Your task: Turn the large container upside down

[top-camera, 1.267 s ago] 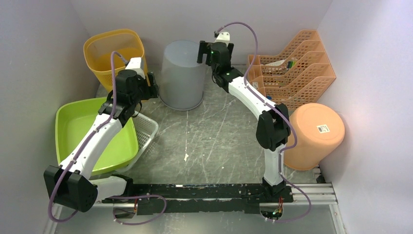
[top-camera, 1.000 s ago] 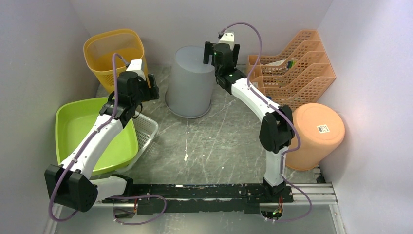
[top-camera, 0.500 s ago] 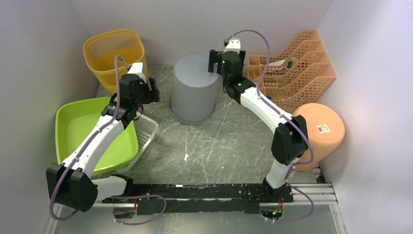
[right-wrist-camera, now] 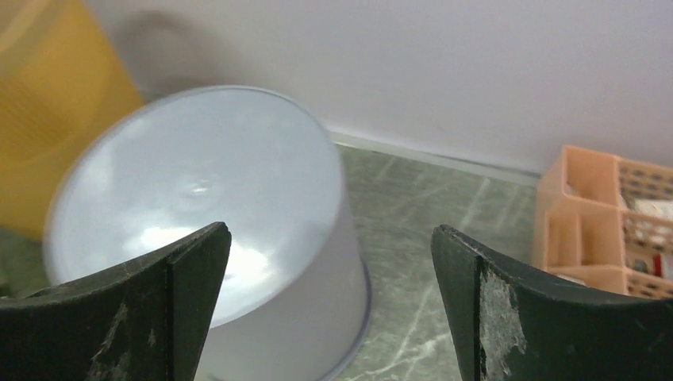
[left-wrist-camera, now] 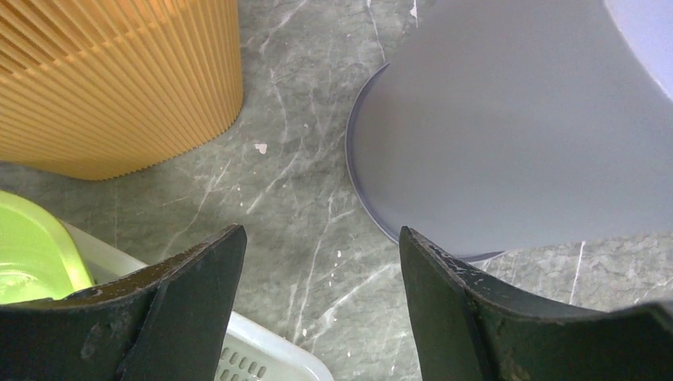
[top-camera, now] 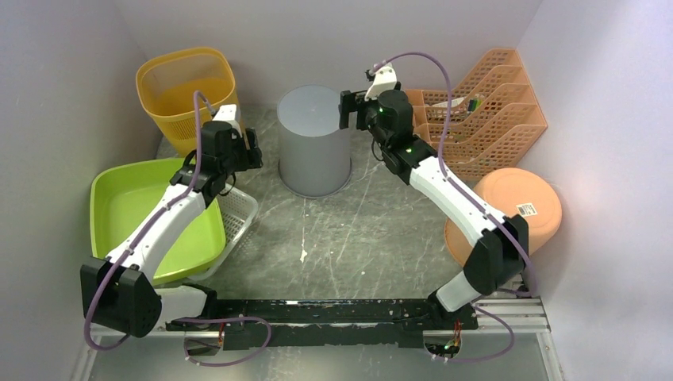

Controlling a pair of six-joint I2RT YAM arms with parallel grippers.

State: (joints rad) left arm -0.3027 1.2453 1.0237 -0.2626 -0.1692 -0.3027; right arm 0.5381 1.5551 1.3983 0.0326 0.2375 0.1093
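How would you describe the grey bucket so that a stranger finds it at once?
Go to the far side of the marble table, near the back wall. Between the yellow basket and the orange file rack stands the grey bucket, mouth down. It alone is plain grey with smooth, closed walls.

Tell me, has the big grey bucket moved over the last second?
Yes. The grey bucket has shifted right, away from the yellow basket and towards the orange file rack, and now sits flat, upside down.
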